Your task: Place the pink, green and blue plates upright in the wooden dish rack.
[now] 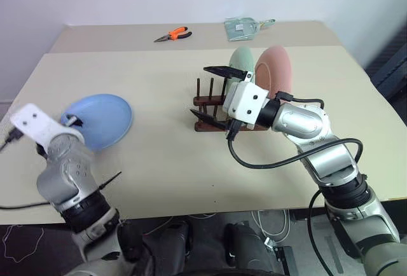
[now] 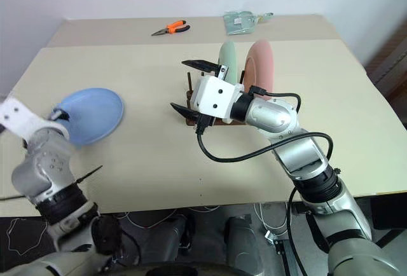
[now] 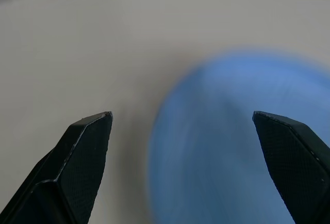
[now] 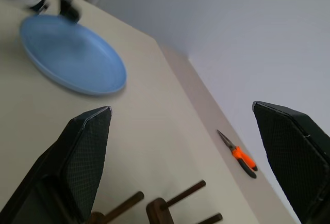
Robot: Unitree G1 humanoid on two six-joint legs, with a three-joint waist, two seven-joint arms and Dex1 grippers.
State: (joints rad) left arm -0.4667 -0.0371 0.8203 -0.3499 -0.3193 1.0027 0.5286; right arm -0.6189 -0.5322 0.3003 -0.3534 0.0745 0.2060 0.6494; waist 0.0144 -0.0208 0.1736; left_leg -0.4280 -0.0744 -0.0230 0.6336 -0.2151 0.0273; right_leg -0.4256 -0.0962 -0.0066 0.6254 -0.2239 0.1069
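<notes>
The blue plate (image 1: 100, 121) lies on the table at the left. My left gripper (image 1: 93, 151) is open at the plate's near edge, and in the left wrist view the blue plate (image 3: 232, 141) lies ahead between the spread fingers, untouched. The green plate (image 1: 241, 62) and the pink plate (image 1: 275, 70) stand upright side by side at the right end of the wooden dish rack (image 1: 208, 103). My right gripper (image 1: 213, 95) hovers open and empty in front of the rack's free pegs (image 4: 175, 195), pointing left across the table toward the blue plate (image 4: 72, 53).
Orange-handled pliers (image 1: 173, 34) and a clear plastic packet (image 1: 240, 28) lie on the far table. A black cable (image 1: 267, 161) loops below my right wrist. Bare tabletop (image 1: 159, 155) stretches between the blue plate and the rack.
</notes>
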